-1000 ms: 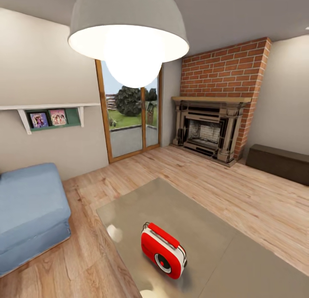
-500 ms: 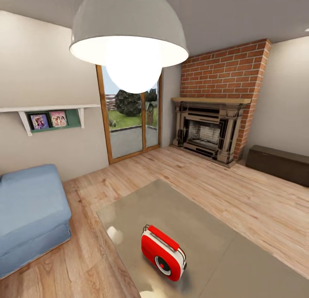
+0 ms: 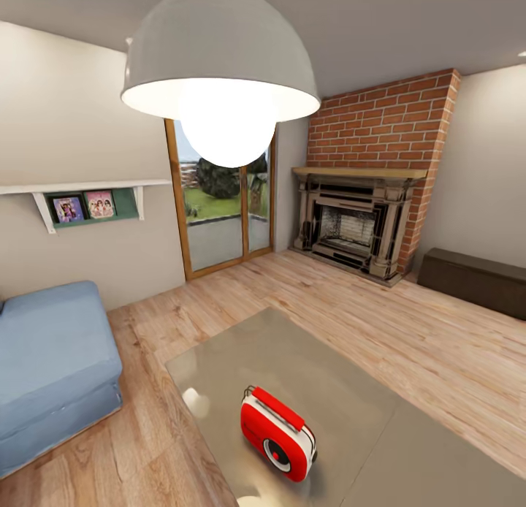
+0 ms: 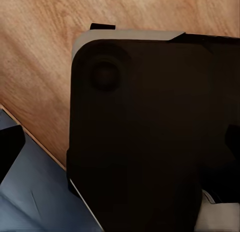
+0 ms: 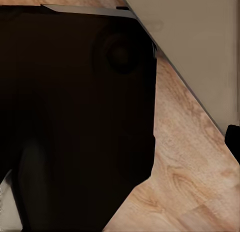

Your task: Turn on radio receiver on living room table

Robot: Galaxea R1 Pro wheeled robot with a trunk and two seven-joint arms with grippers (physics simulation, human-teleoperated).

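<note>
On the near part of the table (image 3: 321, 361) stands the radio receiver (image 3: 277, 434), upright, dial face toward the near left. Tabletop glossy grey-beige, reflecting light. Wood plank floor (image 3: 409, 324) around it. Blue sofa (image 3: 51, 361) at left, glass door (image 3: 219, 207) far centre, brick fireplace (image 3: 365, 200) far right, dark low cabinet (image 3: 475, 277) at right, dome lamp (image 3: 219, 61) overhead. Gripper opening: cannot tell for either; wrist views mostly blocked by dark housing.

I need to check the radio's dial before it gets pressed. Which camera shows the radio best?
The head view: the radio receiver stands whole on the table, dial facing the camera. The wrist views give floor, a dark robot part and, in the right one, a table corner.
</note>
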